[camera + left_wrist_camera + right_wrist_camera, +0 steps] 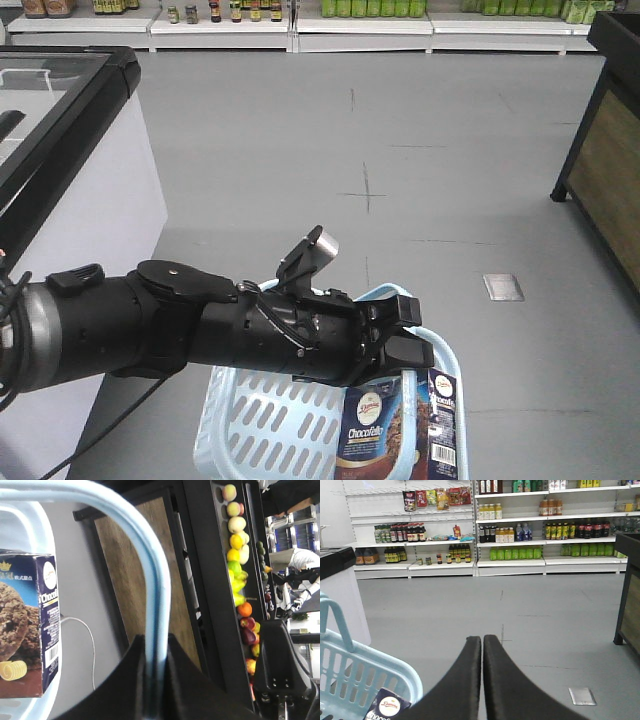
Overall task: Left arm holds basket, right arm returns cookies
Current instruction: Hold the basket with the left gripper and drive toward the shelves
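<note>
Two left fingers (125,685) clamp the basket handle (161,590), right fingers (462,680) touch, shelves (510,565) ahead.

1. The left arm (200,330) comes in from the left side, and the left gripper (156,680) sits around the handle (150,565) of the basket (262,425), which is nearest to me
2. The cookies (385,432) stand inside the basket, in its right part, under the end of the arm
3. The right gripper (482,675) is to the right of the basket, apart from it
4. A chest cabinet (80,170) stands at the left, behind the arm
5. A display stand (610,160) is at the right, with fruit (239,570) in a row on it
6. The shelves (360,25) run along the far wall, and a floor plate (503,287) lies between them and the basket, more to the right
</note>
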You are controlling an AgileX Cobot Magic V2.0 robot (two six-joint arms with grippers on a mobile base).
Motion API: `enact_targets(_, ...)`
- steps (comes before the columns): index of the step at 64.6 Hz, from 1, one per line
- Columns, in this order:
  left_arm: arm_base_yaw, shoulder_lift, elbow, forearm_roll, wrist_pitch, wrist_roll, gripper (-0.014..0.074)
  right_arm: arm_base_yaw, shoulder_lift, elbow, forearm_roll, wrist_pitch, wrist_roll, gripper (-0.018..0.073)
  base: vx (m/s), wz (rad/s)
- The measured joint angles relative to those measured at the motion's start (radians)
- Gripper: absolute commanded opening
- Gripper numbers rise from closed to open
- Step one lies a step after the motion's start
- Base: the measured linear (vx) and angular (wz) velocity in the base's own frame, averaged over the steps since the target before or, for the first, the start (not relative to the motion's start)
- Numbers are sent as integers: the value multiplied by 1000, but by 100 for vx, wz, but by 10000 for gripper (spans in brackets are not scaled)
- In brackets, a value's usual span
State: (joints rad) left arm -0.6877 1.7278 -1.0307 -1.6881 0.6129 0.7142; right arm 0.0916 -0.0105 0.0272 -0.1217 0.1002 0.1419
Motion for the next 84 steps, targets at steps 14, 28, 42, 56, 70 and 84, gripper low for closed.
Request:
enact_targets(14,0,0,0,0,-1,0,-8,0,0,0,0,0,0,-8,38,6)
enact_targets(28,0,0,0,0,-1,0,-8,0,0,0,0,0,0,-8,37,2)
enact_targets(42,0,0,0,0,-1,0,-8,0,0,0,0,0,0,-8,38,-1)
enact_targets(56,0,0,0,0,-1,0,-8,0,0,0,0,0,0,-8,40,-1)
enact_targets(70,0,0,0,0,-1,0,-8,0,0,0,0,0,0,-8,41,0)
enact_targets(84,0,0,0,0,-1,0,-8,0,0,0,0,0,0,-8,41,1)
